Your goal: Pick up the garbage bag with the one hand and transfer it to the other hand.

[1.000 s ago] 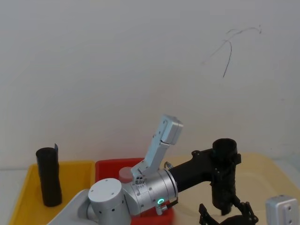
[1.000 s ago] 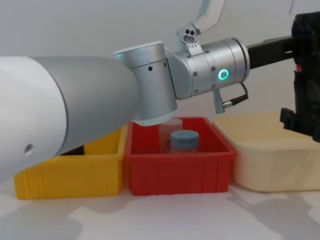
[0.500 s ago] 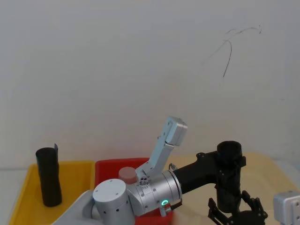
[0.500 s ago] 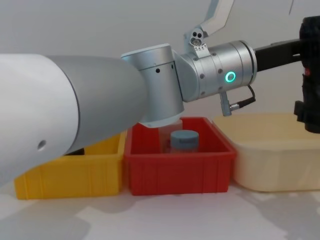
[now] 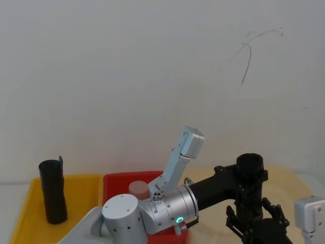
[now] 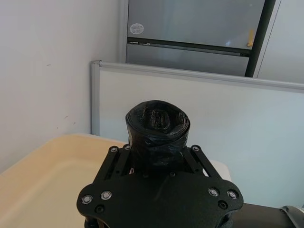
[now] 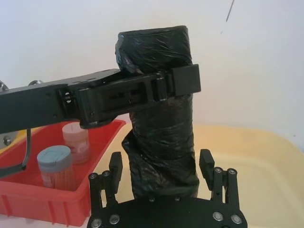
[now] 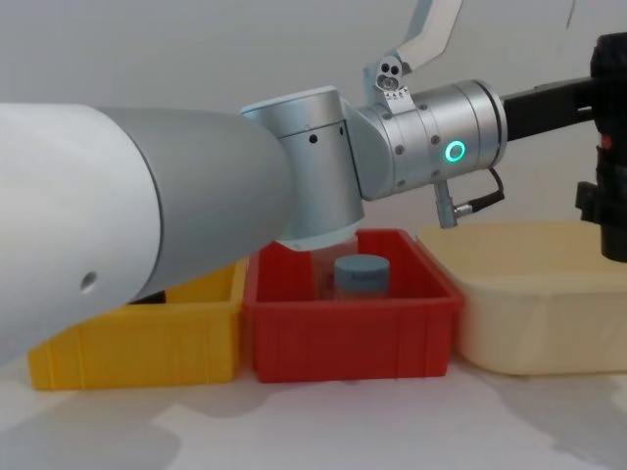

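left gripper point(image 7: 156, 90) clamped on garbage bag point(image 7: 164, 137) over cream bin point(image 7: 256, 156) | right gripper point(image 7: 160, 165) just risen, jaws spread astride bag's base | handover: closing due

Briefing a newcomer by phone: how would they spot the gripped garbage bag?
Find the cream tub at the right end of the row of bins. Above it the left gripper clamps the garbage bag, an upright black roll, with the right gripper open around its lower end. Unlike the other black roll standing in the yellow bin, it is held in mid-air.

Left gripper point(image 7: 159, 90) clamped, right gripper point(image 7: 160, 166) spread
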